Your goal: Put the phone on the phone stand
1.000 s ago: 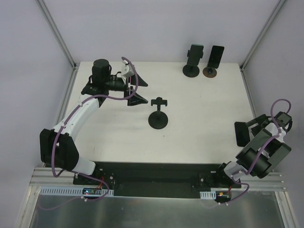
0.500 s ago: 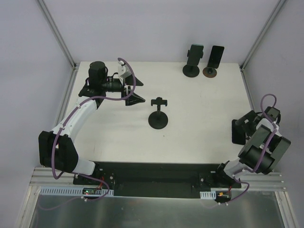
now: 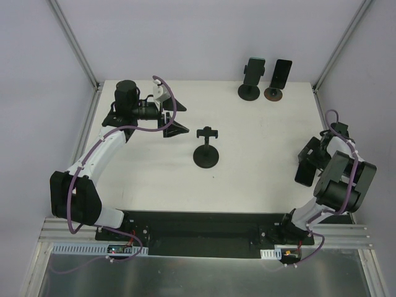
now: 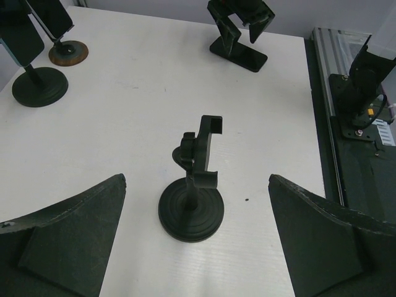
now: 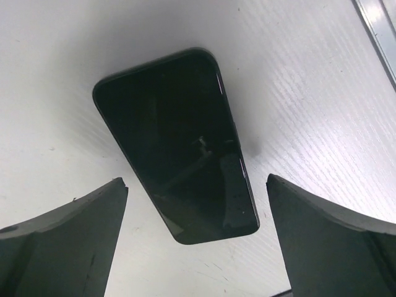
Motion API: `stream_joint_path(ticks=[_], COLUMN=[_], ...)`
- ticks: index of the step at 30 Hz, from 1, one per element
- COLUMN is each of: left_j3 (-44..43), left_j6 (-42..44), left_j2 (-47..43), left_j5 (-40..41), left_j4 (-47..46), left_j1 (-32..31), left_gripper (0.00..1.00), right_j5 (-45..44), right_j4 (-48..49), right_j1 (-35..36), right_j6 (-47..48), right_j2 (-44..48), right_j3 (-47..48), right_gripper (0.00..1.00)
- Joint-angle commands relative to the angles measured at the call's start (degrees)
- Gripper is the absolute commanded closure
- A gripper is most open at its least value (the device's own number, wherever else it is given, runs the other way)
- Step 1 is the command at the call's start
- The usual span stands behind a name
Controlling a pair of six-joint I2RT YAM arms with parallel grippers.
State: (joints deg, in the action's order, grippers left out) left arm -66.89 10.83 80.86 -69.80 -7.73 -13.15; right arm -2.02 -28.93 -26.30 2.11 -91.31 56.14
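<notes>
A black phone (image 5: 176, 145) lies flat, screen up, on the white table near its right edge. My right gripper (image 5: 197, 180) is open just above it, one finger on each side of the phone's near end, holding nothing. In the top view the right gripper (image 3: 305, 162) covers part of the phone. The empty black phone stand (image 3: 205, 148) is upright at the table's middle, with its clamp on top. My left gripper (image 3: 174, 119) is open and empty to the stand's left, facing it. In the left wrist view the stand (image 4: 193, 185) is centred between the fingers, some way ahead.
Two more stands, each holding a phone, are at the back: one with a teal-edged phone (image 3: 252, 75), one on a brown base (image 3: 278, 77). The right rail (image 5: 377, 31) runs close beside the phone. The frame posts stand at the back corners.
My right gripper has moved a little leftwards and towards the back. My left gripper has shifted slightly left. The stand has not moved.
</notes>
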Motion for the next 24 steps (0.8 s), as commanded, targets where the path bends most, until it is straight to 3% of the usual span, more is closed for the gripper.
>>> stream_joint_path(ticks=[1,7,11,14,16,20,24], left_j3=[0.01,0.18,0.01,-0.17,-0.43,-1.57,-2.28], left_j6=[-0.11,-0.28,-0.63,-0.81,-0.99,-1.25,-0.9], left_j2=[-2.02,-2.11,-1.58,-0.88,-0.18,2.71,4.66], left_j5=[-1.39,-1.92,-1.66,-2.01,-2.27,-3.24,-0.16], left_j4=[-2.47,-2.56,-2.64,-2.73,-2.65,-2.64,-2.64], left_j1=[0.84,1.11,1.19,1.28,1.28,1.11,-0.74], left_gripper=[0.04,0.04,0.06,0.07,0.07,0.05,0.09], right_j5=[-5.54,-5.53,-5.28,-4.92,-5.27,-3.69,-5.54], right_j4=[-6.75,-9.04,-10.71,-11.23,-11.85,-12.2,-12.47], right_j1=[1.96,2.75,3.28,3.72,4.86,6.44,7.93], right_j6=[1.32,2.46,2.02,2.63,3.25,4.74,5.28], right_j2=[-2.47,-5.46,-8.27,-9.06,-9.68,-11.08,-12.58], right_j3=[4.06,6.26,7.67,8.37,8.9,9.34,9.52], right_gripper=[0.03,0.01,0.2,0.21,0.21,0.07,0.13])
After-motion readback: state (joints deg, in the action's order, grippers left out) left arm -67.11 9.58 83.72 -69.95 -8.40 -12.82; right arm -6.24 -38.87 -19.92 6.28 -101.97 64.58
